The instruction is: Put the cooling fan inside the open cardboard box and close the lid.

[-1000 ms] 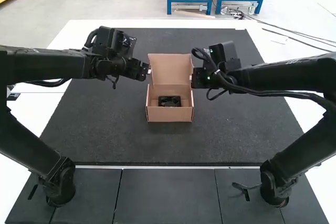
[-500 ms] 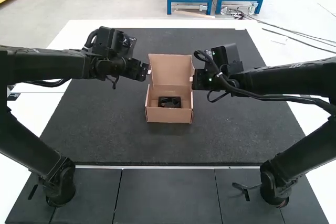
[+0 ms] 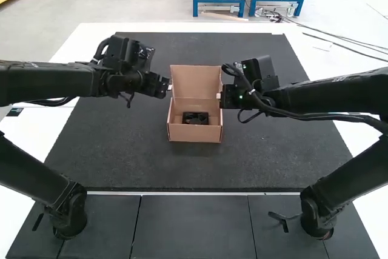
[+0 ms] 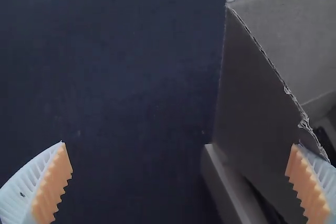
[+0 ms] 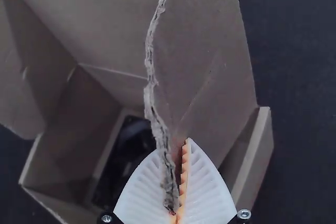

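The cardboard box (image 3: pixel 195 130) stands mid-mat with its lid (image 3: pixel 195 80) raised upright at the back. Inside on the floor lies the black cooling fan (image 3: pixel 196 117), seen dark in the right wrist view (image 5: pixel 122 167). My right gripper (image 3: pixel 222 96) is at the lid's right side, shut on the torn edge of the lid's side flap (image 5: pixel 202 77), pinched between the white fingers (image 5: pixel 195 190). My left gripper (image 3: pixel 165 87) sits at the lid's left edge, open wide. The left side flap (image 4: pixel 252 108) stands between its orange pads (image 4: pixel 51 184), near one pad and touching neither.
The black mat (image 3: pixel 121 144) lies around the box on the white table (image 3: pixel 79 34). Both arms stretch in from the sides at lid height.
The left gripper has dropped slightly and edged to the left, away from the lid. The right gripper has shifted a little toward the box, still on the flap.
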